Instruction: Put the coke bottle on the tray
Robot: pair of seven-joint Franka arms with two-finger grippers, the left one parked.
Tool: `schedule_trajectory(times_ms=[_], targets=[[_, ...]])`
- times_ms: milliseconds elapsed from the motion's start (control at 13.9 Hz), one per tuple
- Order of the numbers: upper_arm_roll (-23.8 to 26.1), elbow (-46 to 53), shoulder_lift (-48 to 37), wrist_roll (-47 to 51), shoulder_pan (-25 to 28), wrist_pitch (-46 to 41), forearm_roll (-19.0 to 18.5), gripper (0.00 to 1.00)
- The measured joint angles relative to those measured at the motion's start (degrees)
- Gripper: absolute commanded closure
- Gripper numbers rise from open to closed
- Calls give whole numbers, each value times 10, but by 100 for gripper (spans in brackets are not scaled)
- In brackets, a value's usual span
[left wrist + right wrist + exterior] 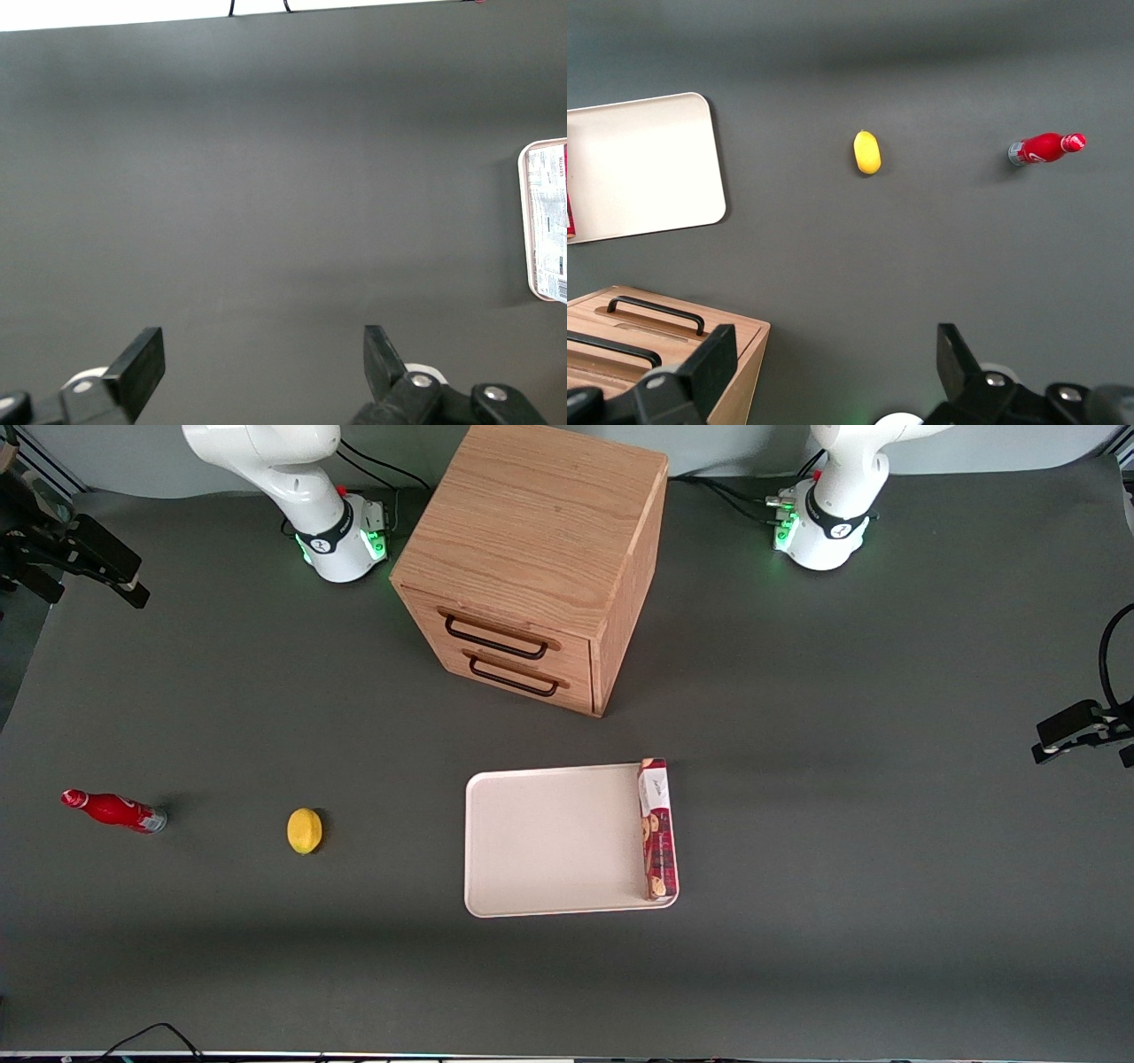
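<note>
Front view shows the coke bottle [113,811] standing toward the working arm's end of the bench [266,957], well apart from the tray [549,841]. The claw [833,367], fingers apart, hangs high; a careless approach could topple the slim bottle or nudge the lemon [304,831].

The right arm [292,478] is showing glossy white shells, a black collar band, green base lights; its gripper [833,367], raised high above the table, is wearing black wedge fingers [709,367] set wide apart.
</note>
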Motion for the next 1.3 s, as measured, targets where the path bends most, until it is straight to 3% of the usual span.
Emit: schedule_trajectory(times_ms=[288, 432, 721, 1009, 1081, 1297], targets=[[0, -1, 2, -4, 0, 0, 0, 0], [-10, -1, 6, -67, -2, 0, -4, 0], [-141, -4, 37, -315, -4, 12, -15, 0], [-269, -16, 129, -564, -8, 128, -13, 0], [-289, -21, 161, -604, -9, 168, -1, 0], [-330, -30, 262, -697, -19, 259, 85, 0]])
